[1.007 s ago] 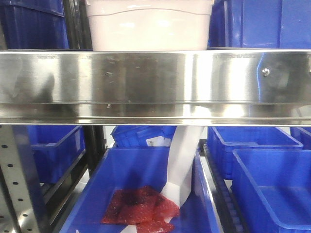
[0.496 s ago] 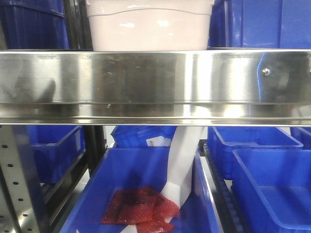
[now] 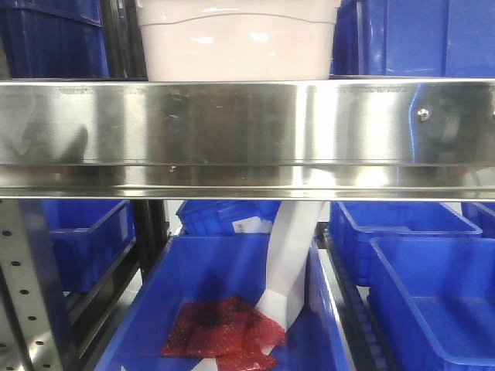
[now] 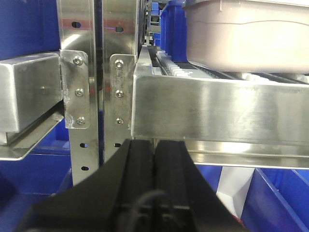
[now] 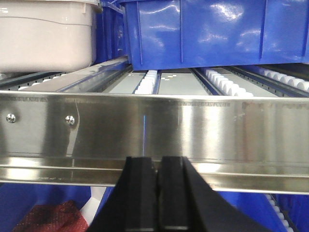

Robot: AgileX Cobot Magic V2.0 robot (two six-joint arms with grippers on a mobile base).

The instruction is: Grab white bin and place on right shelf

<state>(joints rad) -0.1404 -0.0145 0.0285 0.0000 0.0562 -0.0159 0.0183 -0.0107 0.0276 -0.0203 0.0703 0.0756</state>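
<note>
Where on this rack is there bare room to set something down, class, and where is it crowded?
Free: the roller lanes behind the steel front rail, in front of the blue bin and right of the white bin; also the floor of the lower right blue bin. Crowded: the upper level in the front view, the white bin flanked by blue bins; the lower bin holding red mesh.

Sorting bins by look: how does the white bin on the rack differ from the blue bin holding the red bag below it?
The white bin is pale, faintly pink, and sits above the steel rail; the blue bin is deep blue and sits below it. The blue one is open-topped, its red bag showing; the white one's contents are hidden. Both are plastic.
</note>
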